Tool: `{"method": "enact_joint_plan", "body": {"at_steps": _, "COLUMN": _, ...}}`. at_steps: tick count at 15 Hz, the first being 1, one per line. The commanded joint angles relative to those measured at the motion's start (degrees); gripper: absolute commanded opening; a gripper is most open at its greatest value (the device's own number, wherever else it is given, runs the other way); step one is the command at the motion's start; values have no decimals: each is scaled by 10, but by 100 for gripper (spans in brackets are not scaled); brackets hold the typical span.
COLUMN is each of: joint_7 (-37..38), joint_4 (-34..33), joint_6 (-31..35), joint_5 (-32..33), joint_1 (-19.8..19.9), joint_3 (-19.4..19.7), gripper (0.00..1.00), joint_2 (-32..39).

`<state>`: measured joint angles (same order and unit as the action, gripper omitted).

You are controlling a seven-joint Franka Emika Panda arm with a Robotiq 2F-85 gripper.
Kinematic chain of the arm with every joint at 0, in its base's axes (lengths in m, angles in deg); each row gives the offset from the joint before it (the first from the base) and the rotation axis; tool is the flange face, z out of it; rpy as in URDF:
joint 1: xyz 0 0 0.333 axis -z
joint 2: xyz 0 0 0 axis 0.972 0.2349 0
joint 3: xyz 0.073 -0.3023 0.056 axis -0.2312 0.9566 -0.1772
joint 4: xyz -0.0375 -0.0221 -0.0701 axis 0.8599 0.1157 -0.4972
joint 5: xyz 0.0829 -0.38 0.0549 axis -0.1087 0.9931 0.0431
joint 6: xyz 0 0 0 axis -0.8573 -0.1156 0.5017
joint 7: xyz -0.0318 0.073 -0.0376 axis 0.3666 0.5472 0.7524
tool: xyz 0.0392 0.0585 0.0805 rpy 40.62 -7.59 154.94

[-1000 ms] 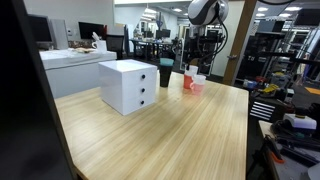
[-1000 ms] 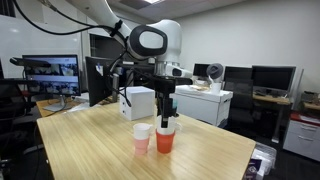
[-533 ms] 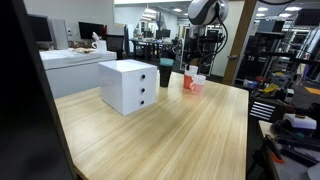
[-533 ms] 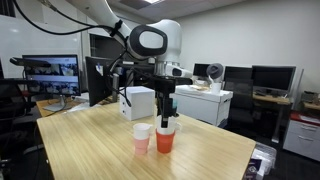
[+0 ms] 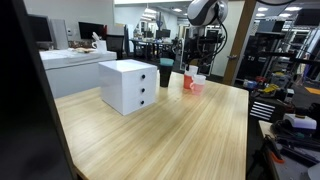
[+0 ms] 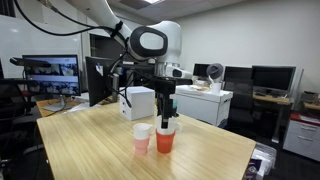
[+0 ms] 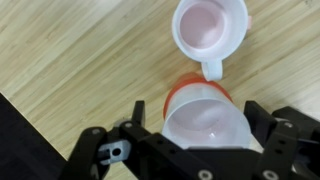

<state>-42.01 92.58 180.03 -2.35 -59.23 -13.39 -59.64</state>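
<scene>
My gripper [image 7: 195,112] hangs straight down over an orange cup [image 7: 177,94] with a white translucent cup [image 7: 207,125] nested in it. Its fingers stand on either side of the white cup's rim, spread wide, with a small gap on one side. A white mug with pink inside [image 7: 208,25] and a short handle stands right beside the orange cup. In both exterior views the gripper [image 6: 166,112] [image 5: 190,66] sits just above the orange cup [image 6: 165,142] and the mug [image 6: 142,138], near the far edge of the wooden table [image 5: 170,135] in one and over its near part in the other.
A white three-drawer box [image 5: 128,86] stands on the table, also seen in an exterior view [image 6: 138,102]. A dark cup [image 5: 165,75] stands beside it. Monitors, desks and shelving surround the table. The table edge lies close behind the cups.
</scene>
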Motion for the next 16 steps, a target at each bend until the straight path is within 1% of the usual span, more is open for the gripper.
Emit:
{"method": "enact_joint_plan", "body": {"at_steps": 1, "joint_7": 16, "joint_4": -24, "joint_6": 4, "joint_5": 2, "joint_1": 0, "joint_3": -1, "gripper": 100, "joint_2": 25}}
{"method": "enact_joint_plan", "body": {"at_steps": 2, "joint_7": 20, "joint_4": -29, "joint_6": 17, "joint_5": 5, "joint_1": -2, "joint_3": 0, "gripper": 100, "joint_2": 33}}
{"method": "enact_joint_plan", "body": {"at_steps": 3, "joint_7": 3, "joint_4": -16, "joint_6": 3, "joint_5": 1, "joint_1": 2, "joint_3": -2, "gripper": 100, "joint_2": 18}}
{"method": "enact_joint_plan", "body": {"at_steps": 7, "joint_7": 4, "joint_4": -21, "joint_6": 4, "joint_5": 1, "joint_1": 2, "joint_3": -2, "gripper": 100, "joint_2": 25}}
{"method": "enact_joint_plan", "body": {"at_steps": 13, "joint_7": -9, "joint_4": 15, "joint_6": 43, "joint_5": -4, "joint_1": 3, "joint_3": -4, "gripper": 100, "joint_2": -7}}
{"method": "enact_joint_plan", "body": {"at_steps": 16, "joint_7": -10, "joint_4": 30, "joint_6": 36, "joint_5": 1, "joint_1": 1, "joint_3": -3, "gripper": 100, "joint_2": -17}}
